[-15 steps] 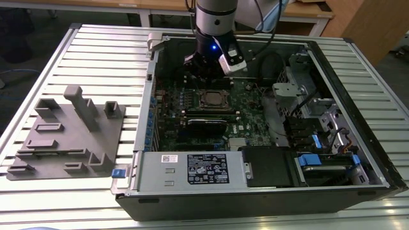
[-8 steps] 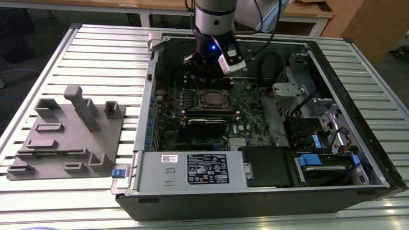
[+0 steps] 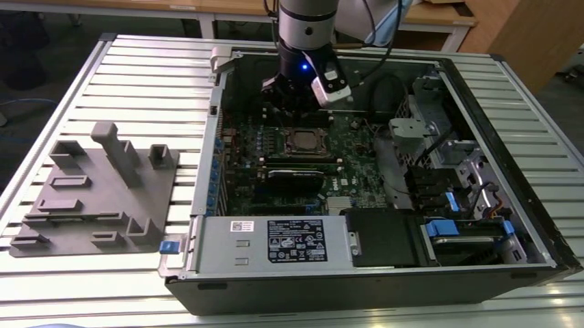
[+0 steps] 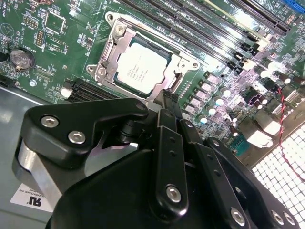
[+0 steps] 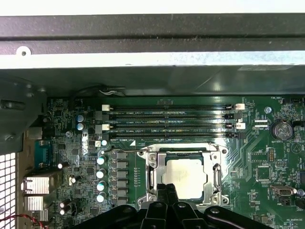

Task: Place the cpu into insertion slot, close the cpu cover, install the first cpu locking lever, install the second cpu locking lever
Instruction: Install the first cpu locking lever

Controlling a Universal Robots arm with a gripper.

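Exterior view
- Gripper [image 3: 292, 113]: hangs low inside the open computer case [image 3: 365, 290], over the green circuit board [image 3: 356, 157].
- Insertion slot [image 3: 289, 142]: lies just beside the gripper, on the side towards the case's front edge.
- Cpu [image 3: 307, 141]: sits in the slot, its pale top facing up.

Second wrist view
- Cpu cover [image 4: 178, 63]: the silvery frame lies flat around the chip, which shows through its window.
- Fingertips [image 4: 168, 101]: pressed together with nothing visible between them, and poised at the socket's nearest edge.
- Levers: I cannot tell whether they are latched.

First wrist view
- Governing relation: the chip lies directly ahead of the closed tips, which overlap its nearest edge. The memory slots [image 5: 167, 121] lie beyond it.
- Axis: the chip is square, so it has no long axis. Its sides run parallel to the slots.
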